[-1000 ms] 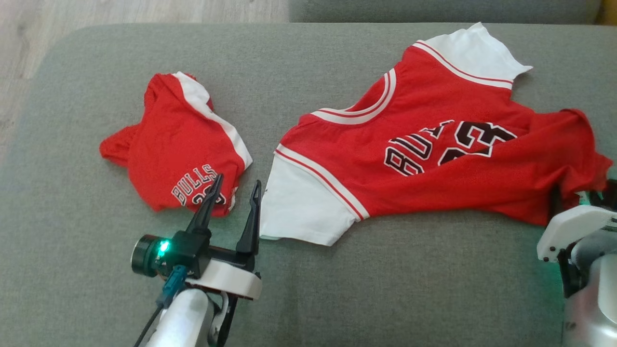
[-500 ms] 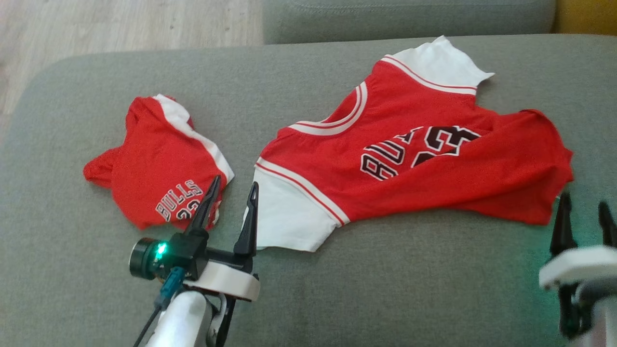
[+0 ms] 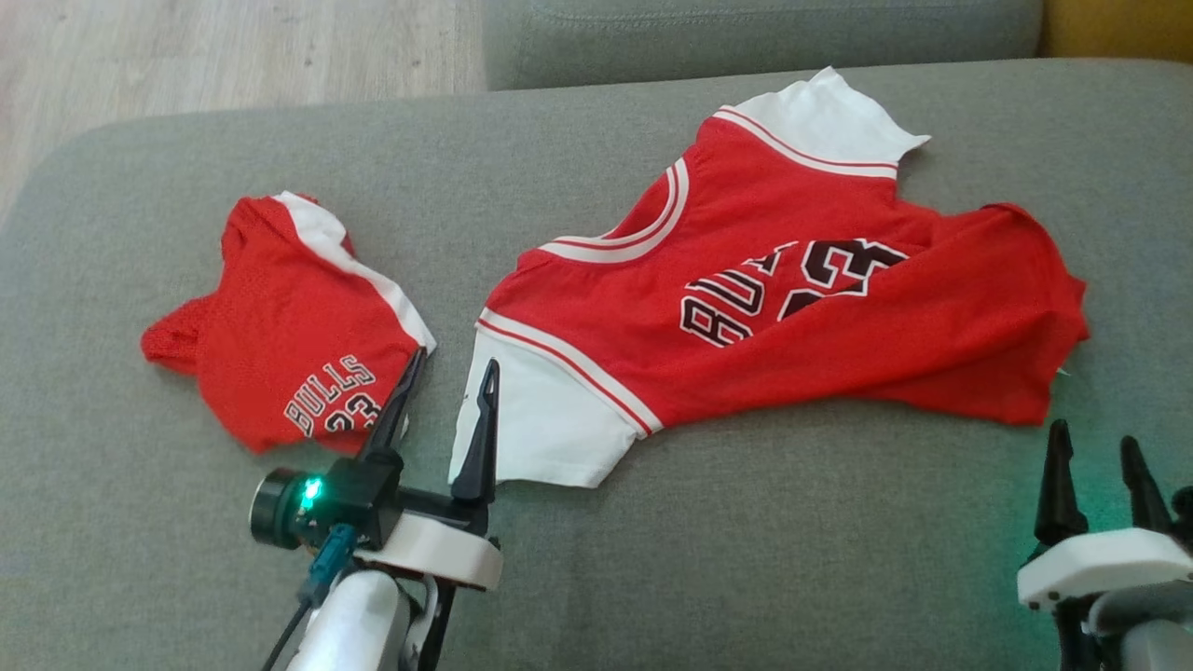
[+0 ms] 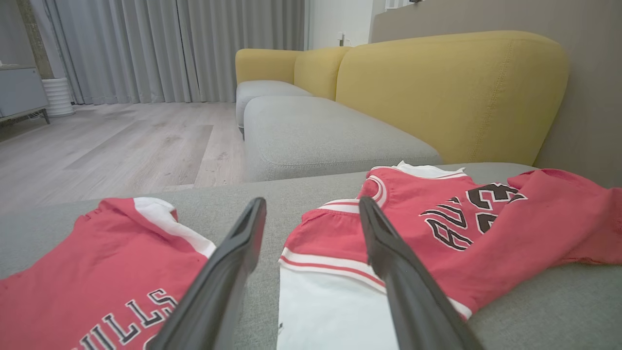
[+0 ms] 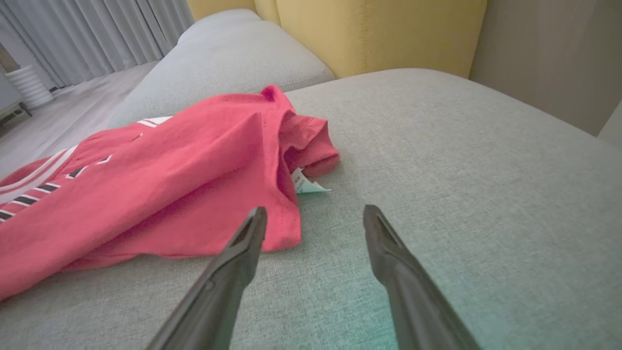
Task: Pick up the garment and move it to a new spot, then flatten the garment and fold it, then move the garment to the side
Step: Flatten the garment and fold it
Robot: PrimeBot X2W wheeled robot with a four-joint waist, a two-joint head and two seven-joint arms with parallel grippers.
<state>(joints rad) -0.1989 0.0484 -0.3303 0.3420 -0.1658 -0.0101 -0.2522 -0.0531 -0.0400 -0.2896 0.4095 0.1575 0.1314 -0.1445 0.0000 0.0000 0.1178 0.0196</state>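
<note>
Now: L pincer [image 3: 454, 359] sits lower left in head view, both fingers spread apart, nothing betw. them, tips pointing up-frame. Its left tip lies over the near-right corner of the small folded jersey [image 3: 289, 345]. Its right tip lies over the white sleeve [image 3: 541, 419] of the large jersey [image 3: 792, 298]. Contact w/ cloth: cannot tell.

R pincer [image 3: 1092, 432] is at lower right, likewise spread wide & empty, over bare grey cushion [image 3: 746, 559], just beside the large jersey's hem corner. In R wrist view one finger tip lines up w/ that hem corner; no grip.

Large jersey: red, white sleeves, white/red trim at neck, printed side up. It lies across centre-to-right of the cushion, neck toward far-left, hem toward right. Not flat: hem end is bunched, and a fold across the lower body covers part of the black "23" & lettering. A small white label [image 5: 307, 185] pokes out from the hem onto the cushion.

Small folded jersey: red w/ white stripe, "BULLS 23" print showing, compact. It lies left of the large one w/ a narrow strip of cushion betw. them.

Farther off: second grey cushion [image 4: 316, 136], yellow backrest [image 4: 452, 92], wood floor [image 3: 233, 56], grey curtains [image 4: 170, 48].
</note>
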